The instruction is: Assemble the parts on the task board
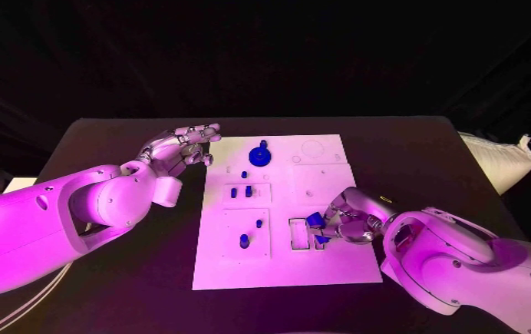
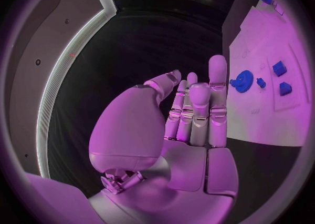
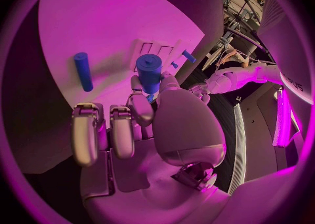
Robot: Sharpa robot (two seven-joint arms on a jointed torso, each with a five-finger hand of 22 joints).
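Silver fingers of my right hand (image 1: pixel 352 219) pinch a blue peg (image 3: pixel 149 71) over the near right part of the task board (image 1: pixel 332 272). In the right wrist view I see the peg gripped between thumb and a finger, its stepped end pointing away from the board. In the head view the hand sits just beside a rectangular recess (image 1: pixel 301 234) on the board, with blue showing at the fingertips.

My left hand (image 1: pixel 183 148) holds nothing. Its fingers are extended and close together, hovering at the board's far left corner, apart from the parts.

Further out on the board I see a blue gear (image 1: pixel 260 154) near the far edge, two small blue blocks (image 1: pixel 242 191) in a framed area at the middle, and another blue peg (image 1: pixel 245 241) standing in a framed area nearer me.

Risks, as I judge them:
- The pinch covers little of the peg. A side load at insertion could rotate it out of the grip.
- I cannot tell how the peg lines up with its seat; the hand hides the spot. A tilted entry would jam it.
- Pressing hard off-centre could shift the board and disturb the loose parts.
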